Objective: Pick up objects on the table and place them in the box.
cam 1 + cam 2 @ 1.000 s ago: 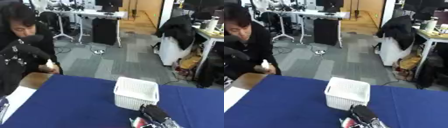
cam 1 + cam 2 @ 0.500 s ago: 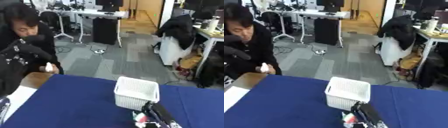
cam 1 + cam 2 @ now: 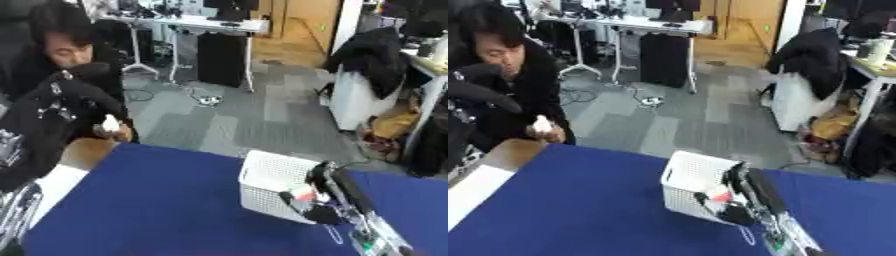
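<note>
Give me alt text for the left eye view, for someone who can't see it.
The robot's right hand reaches from the lower right over the near rim of a white basket on a blue table, fingers curled round a small red and white object. The left hand shows at the left edge.

Matt cloth, perforated plastic, dark hard-shelled hand.
The table (image 3: 157, 200) wears a matt deep-blue cloth, smooth and unwrinkled; on it the box (image 3: 273, 184) looks like white plastic with a fine perforated wall, dull rather than shiny. Over the box's right rim, the right hand (image 3: 737, 197) shows black, smooth, slightly glossy casing, silvery metal behind it.
</note>
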### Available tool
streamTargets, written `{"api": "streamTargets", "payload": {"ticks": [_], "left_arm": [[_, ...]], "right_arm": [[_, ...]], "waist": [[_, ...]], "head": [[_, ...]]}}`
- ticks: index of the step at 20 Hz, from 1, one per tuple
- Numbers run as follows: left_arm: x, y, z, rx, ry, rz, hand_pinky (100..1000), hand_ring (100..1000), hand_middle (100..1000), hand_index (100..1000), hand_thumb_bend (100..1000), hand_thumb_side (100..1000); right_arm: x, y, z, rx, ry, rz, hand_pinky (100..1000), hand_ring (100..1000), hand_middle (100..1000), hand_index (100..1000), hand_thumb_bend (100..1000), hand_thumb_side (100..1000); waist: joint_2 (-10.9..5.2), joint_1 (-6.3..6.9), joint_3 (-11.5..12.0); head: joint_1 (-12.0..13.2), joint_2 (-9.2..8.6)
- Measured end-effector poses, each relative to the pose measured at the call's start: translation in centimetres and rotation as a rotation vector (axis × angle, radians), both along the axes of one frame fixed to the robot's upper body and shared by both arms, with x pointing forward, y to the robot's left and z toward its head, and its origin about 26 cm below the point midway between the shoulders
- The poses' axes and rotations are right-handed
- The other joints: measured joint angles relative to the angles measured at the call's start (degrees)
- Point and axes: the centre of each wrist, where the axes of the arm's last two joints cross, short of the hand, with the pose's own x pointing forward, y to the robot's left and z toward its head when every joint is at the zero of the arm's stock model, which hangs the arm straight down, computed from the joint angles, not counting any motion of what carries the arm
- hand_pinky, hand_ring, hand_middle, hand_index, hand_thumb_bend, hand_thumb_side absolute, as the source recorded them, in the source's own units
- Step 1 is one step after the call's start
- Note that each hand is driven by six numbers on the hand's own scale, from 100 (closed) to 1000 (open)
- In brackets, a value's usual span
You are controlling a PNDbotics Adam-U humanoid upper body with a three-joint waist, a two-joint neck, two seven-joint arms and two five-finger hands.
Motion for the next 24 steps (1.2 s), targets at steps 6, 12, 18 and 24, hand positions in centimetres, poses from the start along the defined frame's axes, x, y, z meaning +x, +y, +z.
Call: {"api": "streamTargets", "payload": {"ticks": [6, 12, 18, 24], "left_arm": [[0.0, 0.0, 0.0, 0.000, 0.001, 0.000, 638, 639, 782, 714, 183, 983], [0.0, 0.0, 0.1, 0.006, 0.005, -0.003, 638, 639, 782, 714, 184, 984], [0.2, -0.8, 0.4, 0.005, 0.003, -0.025, 636, 639, 782, 713, 186, 986], [0.3, -1.8, 0.9, -0.004, -0.001, -0.059, 636, 639, 782, 713, 189, 987]], "right_arm": [[1.0, -1.5, 3.9, 0.041, -0.029, -0.050, 100, 100, 195, 291, 579, 572], [1.8, -2.9, 5.1, 0.025, -0.032, -0.098, 100, 100, 194, 280, 579, 578], [2.6, -3.9, 5.5, -0.012, -0.052, -0.135, 100, 100, 193, 274, 574, 583], [3.2, -4.5, 5.5, -0.061, -0.077, -0.160, 100, 100, 192, 276, 571, 585]], "waist": [[0.03, -0.19, 0.15], [0.42, -0.31, 0.77], [1.21, -0.43, 2.27], [1.89, -0.77, 3.62]], "head": [[0.61, 0.41], [0.48, 0.54], [-2.27, -0.80], [-10.06, -5.61]]}}
